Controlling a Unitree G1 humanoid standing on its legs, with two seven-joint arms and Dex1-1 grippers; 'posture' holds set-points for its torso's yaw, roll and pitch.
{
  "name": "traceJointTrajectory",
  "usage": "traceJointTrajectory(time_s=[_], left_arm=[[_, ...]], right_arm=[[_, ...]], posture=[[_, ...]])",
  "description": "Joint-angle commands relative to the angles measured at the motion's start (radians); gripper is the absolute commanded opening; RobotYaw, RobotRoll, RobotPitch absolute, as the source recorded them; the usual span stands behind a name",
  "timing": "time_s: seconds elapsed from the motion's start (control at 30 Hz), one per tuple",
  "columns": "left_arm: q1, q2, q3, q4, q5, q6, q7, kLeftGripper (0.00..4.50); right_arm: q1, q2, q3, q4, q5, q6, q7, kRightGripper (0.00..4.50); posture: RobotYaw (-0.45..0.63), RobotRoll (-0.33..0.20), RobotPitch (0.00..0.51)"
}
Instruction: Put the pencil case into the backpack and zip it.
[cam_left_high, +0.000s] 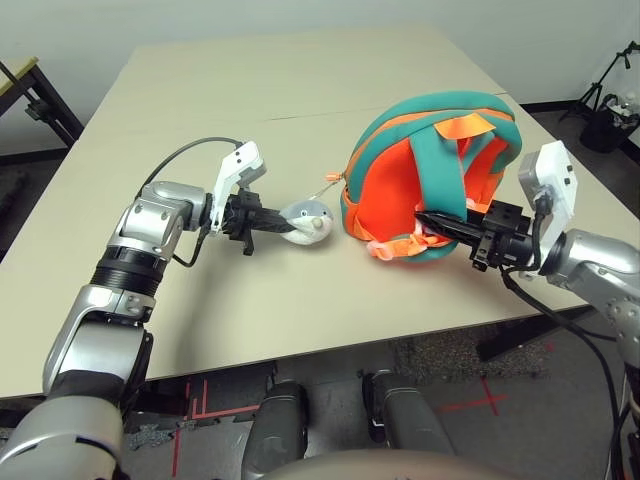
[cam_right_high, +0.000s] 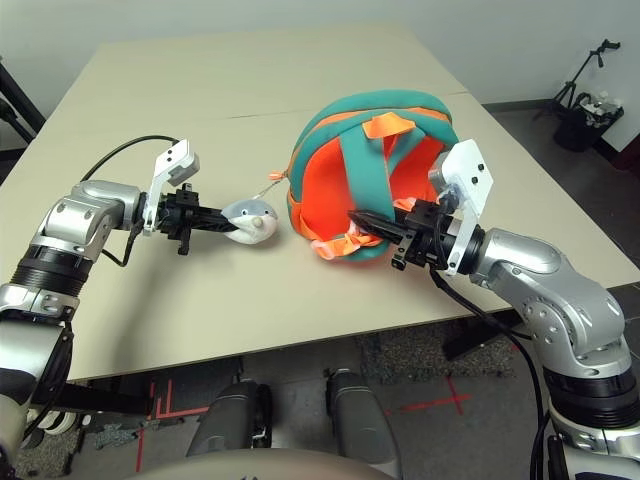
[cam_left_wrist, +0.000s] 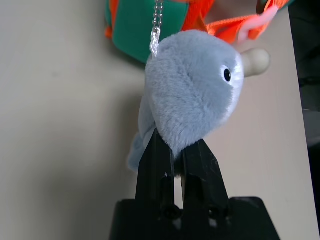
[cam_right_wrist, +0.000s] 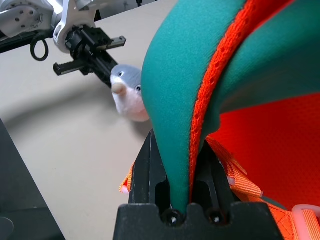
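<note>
One backpack (cam_left_high: 385, 190) stands on one worktop (cam_left_high: 230, 110); left fingers (cam_left_wrist: 156, 165) pinch its one plush toy (cam_left_wrist: 192, 85), right fingers (cam_right_wrist: 150, 170) one teal strap (cam_right_wrist: 175, 90).

Bright — soft shadows on tabletop (cam_left_high: 230, 315)

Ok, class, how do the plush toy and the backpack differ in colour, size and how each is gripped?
The plush toy is grey and white; the backpack is orange with teal. The toy is small, while the backpack is far larger. The left gripper pinches the toy's body, whereas the right gripper has the backpack by a teal strap. Both are soft-looking, and a chain links them.
</note>
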Motion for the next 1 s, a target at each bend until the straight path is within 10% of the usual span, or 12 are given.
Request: traceJointTrajectory(time_s=[0.03, 0.1, 0.43, 0.5, 0.73, 1.0], left_arm=[[0.025, 0.024, 0.017, -0.001, -0.002, 0.034, 0.004, 0.00], [0.024, 0.035, 0.032, -0.015, -0.017, 0.052, -0.002, 0.64], [0.024, 0.122, 0.087, -0.022, -0.036, 0.104, -0.002, 4.47], [0.030, 0.134, 0.111, -0.014, -0.045, 0.110, 0.007, 4.50], [0.089, 0.103, 0.265, -0.021, -0.067, 0.063, 0.165, 4.50], [0.202, 0.014, 0.449, -0.029, -0.068, -0.092, 0.449, 4.50]], right_arm=[[0.006, -0.001, 0.020, 0.007, -0.011, -0.006, 0.021, 0.12], [0.005, -0.012, 0.022, 0.010, -0.016, -0.006, 0.033, 0.12], [0.055, -0.231, -0.080, 0.042, 0.011, 0.013, 0.229, 3.81], [0.075, -0.287, -0.133, 0.080, 0.026, 0.034, 0.274, 4.47], [0.142, -0.394, -0.261, 0.313, -0.061, -0.034, 0.361, 4.47], [0.011, -0.261, -0.281, 0.667, -0.227, -0.287, 0.200, 4.47]], posture=[[0.04, 0.000, 0.084], [0.05, 0.000, 0.085], [0.06, 0.000, 0.084], [0.07, 0.000, 0.084], [0.10, 0.000, 0.089], [0.13, 0.000, 0.087]])
